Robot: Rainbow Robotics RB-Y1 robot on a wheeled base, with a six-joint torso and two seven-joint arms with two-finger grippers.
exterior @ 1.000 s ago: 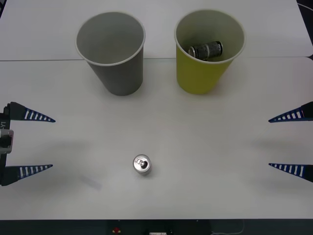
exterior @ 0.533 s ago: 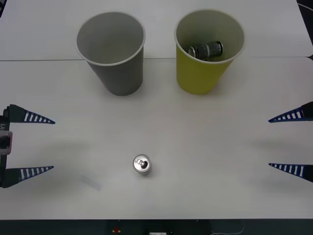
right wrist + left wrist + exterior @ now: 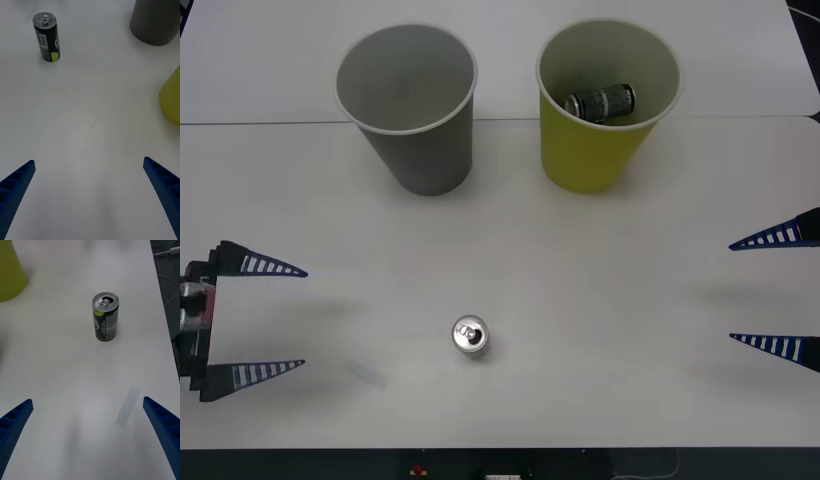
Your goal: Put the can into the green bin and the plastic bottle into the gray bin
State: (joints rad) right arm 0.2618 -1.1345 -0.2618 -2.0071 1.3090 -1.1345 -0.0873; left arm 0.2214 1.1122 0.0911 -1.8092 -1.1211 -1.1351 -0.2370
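A small dark drink can with a silver top and pull tab [image 3: 470, 336] stands upright on the white table [image 3: 580, 300], near its front edge and roughly midway between the 2 arms. I'll place everything else from that can.

Well behind it and a little toward the robot's left stands the large gray cup-shaped paper bin with a white rim [image 3: 410, 105], upright, its inside bare as far as I can see. Well behind the can and toward the robot's right stands the large yellow-green cup-shaped paper bin with a pale rim [image 3: 605, 100], also upright. A second dark can [image 3: 601, 102] lies on its side inside that bin. The 2 bins stand apart from each other, side by side.

The left gripper [image 3: 275, 318] hangs to the can's left, at about the same depth on the table and clear of it, its 2 blue ribbed fingers spread wide with nothing between them. In the left wrist view the can [image 3: 105, 316] stands ahead of the spread fingers [image 3: 13, 423].

The right gripper [image 3: 770, 290] hangs farther off on the can's right, near the table's edge, fingers likewise spread wide and holding nothing. In the right wrist view the can [image 3: 47, 36] stands well off, with the gray bin [image 3: 155, 20] and the yellow-green bin [image 3: 171, 99] off to its right.
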